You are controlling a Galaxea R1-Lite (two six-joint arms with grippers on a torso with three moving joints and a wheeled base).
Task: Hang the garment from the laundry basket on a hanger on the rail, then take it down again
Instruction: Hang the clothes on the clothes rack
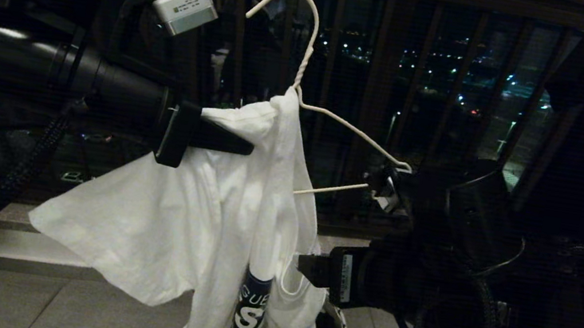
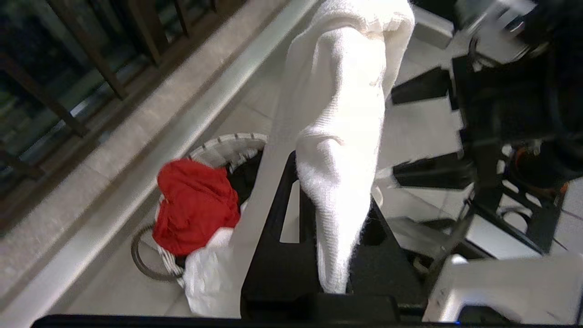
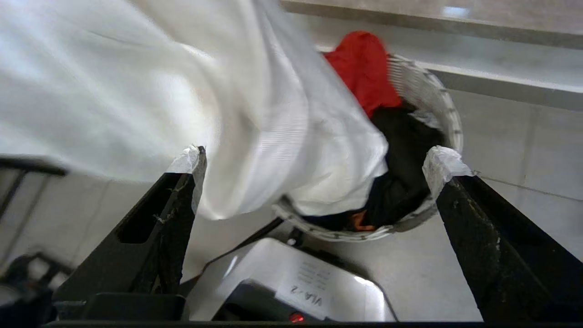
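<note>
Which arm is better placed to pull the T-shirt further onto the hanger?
Probably the right gripper: open and empty beside the T-shirt. The left gripper is shut on cloth at the hanger.

My arms are matte black tubes with braided black cables looping off them — my right gripper (image 3: pixel 314 171) has white-taped fingertips (image 3: pixel 444 164).

I see the garment (image 1: pixel 186 212) as soft matt white cloth, the hanger (image 1: pixel 310 45) thin coated wire (twisted neck), the floor (image 1: pixel 73 311) glossy tile.
</note>
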